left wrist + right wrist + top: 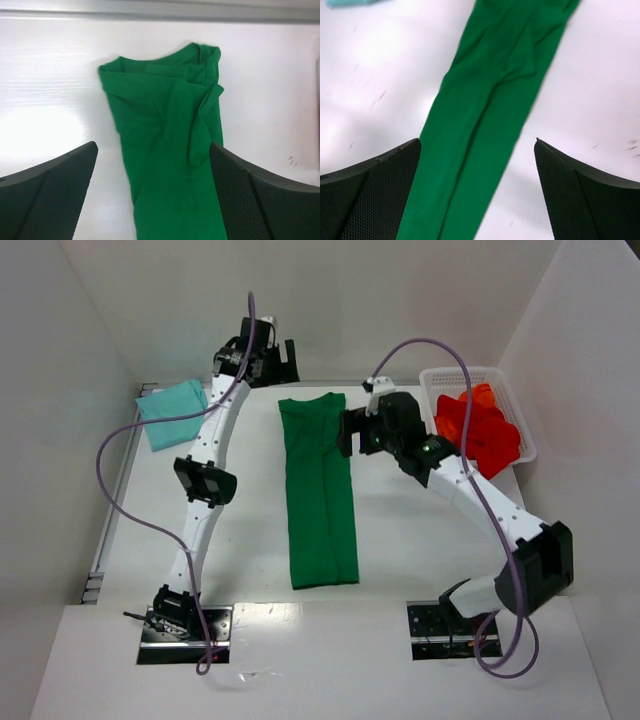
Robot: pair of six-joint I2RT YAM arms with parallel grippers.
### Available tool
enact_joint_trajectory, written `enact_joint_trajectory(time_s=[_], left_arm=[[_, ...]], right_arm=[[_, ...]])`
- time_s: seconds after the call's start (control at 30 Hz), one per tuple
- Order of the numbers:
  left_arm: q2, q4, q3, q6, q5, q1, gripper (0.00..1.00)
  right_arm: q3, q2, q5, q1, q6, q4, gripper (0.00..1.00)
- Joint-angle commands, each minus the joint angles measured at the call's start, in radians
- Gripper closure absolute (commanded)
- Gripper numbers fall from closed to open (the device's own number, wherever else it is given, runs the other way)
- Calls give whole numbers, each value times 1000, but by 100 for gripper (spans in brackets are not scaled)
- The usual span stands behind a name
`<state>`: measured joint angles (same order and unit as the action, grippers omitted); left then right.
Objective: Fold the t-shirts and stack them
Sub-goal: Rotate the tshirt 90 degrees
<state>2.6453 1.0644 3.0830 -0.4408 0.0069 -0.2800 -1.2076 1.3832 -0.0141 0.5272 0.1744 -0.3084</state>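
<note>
Walls: were plain white panels on three sides.
Table: was white, glossy, faintly scuffed.
Light: was bright, glaring.

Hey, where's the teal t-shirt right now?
In the top view, the folded teal t-shirt lies at the far left of the table, beside the left arm, with the long green t-shirt further right at the centre.

A long folded t-shirt is laid near-to-far along the middle of the table. A smaller folded t-shirt is placed far left. A basket is set far right, with heaped t-shirts in it.
</note>
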Motion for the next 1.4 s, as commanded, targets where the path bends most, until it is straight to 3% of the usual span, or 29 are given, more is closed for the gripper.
enact_joint_trajectory(time_s=[0.0, 0.2, 0.3, 0.37, 0.4, 0.47, 0.53, 0.63, 0.83, 1.37], left_arm=[[-171, 115, 5, 39, -103, -22, 0], [-448, 127, -289, 68, -116, -33, 0], [-672, 48, -614, 77, -104, -44, 0], [-865, -137, -872, 51, -76, -44, 0], [-1005, -293, -1121, 34, -57, -36, 0], [-1242, -480, -1403, -13, 48, -14, 0], [-1372, -710, -1715, -60, 105, 35, 0], [-1504, -867, -1941, -104, 143, 53, 0], [-1480, -890, -2034, -90, 192, 53, 0], [-1235, -942, -2041, -78, 261, 53, 0]], right_arm=[[-102, 135, -2, -32, -42, 47, 1], [-207, 306, -66, -75, 40, 100, 1], [-262, 411, -91, -108, 66, 100, 3], [-287, 470, -87, -108, 59, 111, 4], [-290, 485, -69, -108, 56, 111, 5], [-310, 516, -59, -118, 27, 115, 5], [-319, 528, -53, -121, 6, 137, 6], [-353, 581, -53, -129, -27, 161, 11], [-466, 694, -84, -138, -34, 142, 24], [-705, 953, -104, -128, -24, 43, 32]])
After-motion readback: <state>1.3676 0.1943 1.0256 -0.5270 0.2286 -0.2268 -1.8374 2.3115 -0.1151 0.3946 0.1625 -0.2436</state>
